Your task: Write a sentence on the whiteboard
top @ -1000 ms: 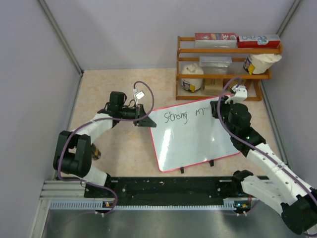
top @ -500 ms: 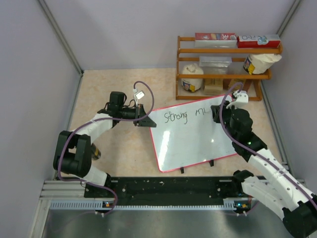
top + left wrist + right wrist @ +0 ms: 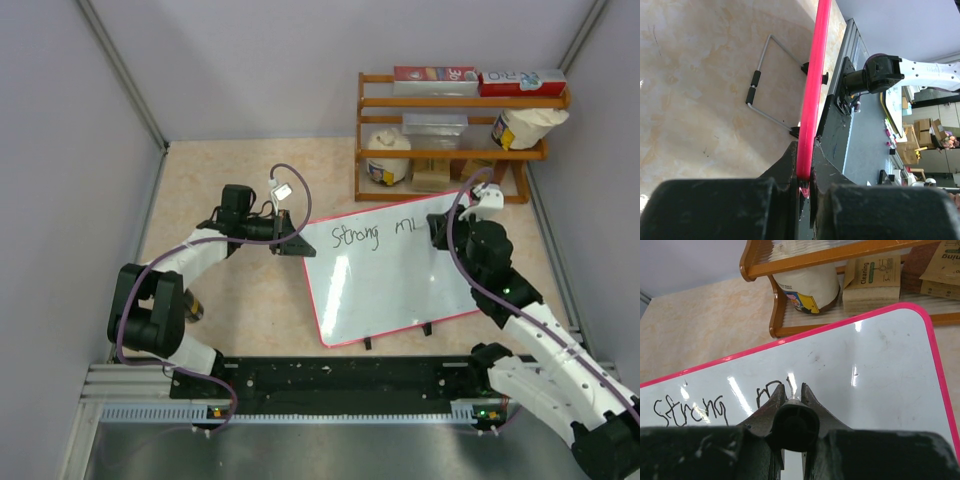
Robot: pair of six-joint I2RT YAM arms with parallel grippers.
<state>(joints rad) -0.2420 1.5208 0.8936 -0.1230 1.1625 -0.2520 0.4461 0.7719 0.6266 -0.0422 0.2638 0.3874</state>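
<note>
The whiteboard (image 3: 395,285), glossy white with a thin red frame, stands tilted on the table. My left gripper (image 3: 297,243) is shut on its upper left edge; the left wrist view has the red frame (image 3: 815,75) pinched between my left gripper (image 3: 805,175). The sentence (image 3: 372,234) reads "Strong m" with one more short stroke. My right gripper (image 3: 437,228) is shut on a black pen (image 3: 792,426), its tip touching the whiteboard (image 3: 880,370) right of the "m" (image 3: 767,390), between the tips of my right gripper (image 3: 794,390).
A wooden shelf rack (image 3: 455,130) with boxes and tubs stands just behind the board's top right corner. A white tub (image 3: 805,285) and a sponge pack (image 3: 872,282) sit close to the pen. The board's wire stand (image 3: 765,75) rests on the table. Side walls enclose the table.
My right gripper has shifted slightly right with the pen, and a short stroke has appeared after the "m". The left gripper has kept its hold on the board's edge.
</note>
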